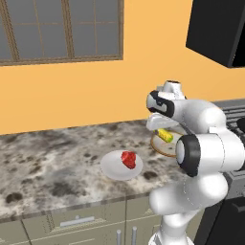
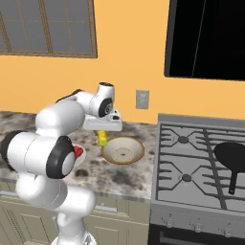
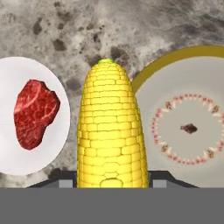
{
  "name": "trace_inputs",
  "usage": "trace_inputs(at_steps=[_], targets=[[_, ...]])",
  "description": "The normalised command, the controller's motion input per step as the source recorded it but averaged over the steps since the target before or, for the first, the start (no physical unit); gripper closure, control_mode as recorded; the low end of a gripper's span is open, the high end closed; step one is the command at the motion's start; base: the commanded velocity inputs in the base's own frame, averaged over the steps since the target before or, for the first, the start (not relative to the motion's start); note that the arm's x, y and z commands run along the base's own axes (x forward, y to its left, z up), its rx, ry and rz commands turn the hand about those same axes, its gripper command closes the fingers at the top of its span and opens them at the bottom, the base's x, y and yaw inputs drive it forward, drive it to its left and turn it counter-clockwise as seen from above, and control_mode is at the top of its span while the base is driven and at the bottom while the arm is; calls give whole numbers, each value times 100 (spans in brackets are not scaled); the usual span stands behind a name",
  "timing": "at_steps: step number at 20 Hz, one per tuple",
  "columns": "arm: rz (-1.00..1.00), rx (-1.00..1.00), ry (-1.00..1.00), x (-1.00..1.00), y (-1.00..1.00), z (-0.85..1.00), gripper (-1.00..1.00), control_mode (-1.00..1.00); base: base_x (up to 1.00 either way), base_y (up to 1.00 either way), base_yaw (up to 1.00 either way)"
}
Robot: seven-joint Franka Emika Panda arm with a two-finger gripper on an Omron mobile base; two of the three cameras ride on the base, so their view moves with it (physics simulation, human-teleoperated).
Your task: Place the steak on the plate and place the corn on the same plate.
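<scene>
The gripper (image 3: pixel 112 186) pinches the corn (image 3: pixel 111 131) near its blunt end, the cob pointing away from the hand with its green tip farthest out, so it hangs clear above the surface (image 1: pixel 52 162). To 1 side of the held cob lies the plate (image 3: pixel 59 144), already carrying the steak (image 3: pixel 35 113); to the other side sits the tan-rimmed bowl (image 3: pixel 148 74), empty. The cob hangs over the gap between the 2 dishes, so the remaining step is judged to be a short shift toward the plate before release beside the meat.
</scene>
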Motion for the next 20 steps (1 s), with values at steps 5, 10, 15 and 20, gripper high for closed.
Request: trace_inputs(at_steps=[5, 10, 15, 20], targets=[[-15, 0, 0, -38, 81, 11, 100, -100, 0, 0, 0], [-16, 0, 1, -30, 97, 4, 100, -100, 0, 0, 0], [-9, -4, 0, -12, 94, 0, 100, -100, 0, 0, 0], [-2, -6, 0, 2, 61, 0, 100, -100, 0, 0, 0]])
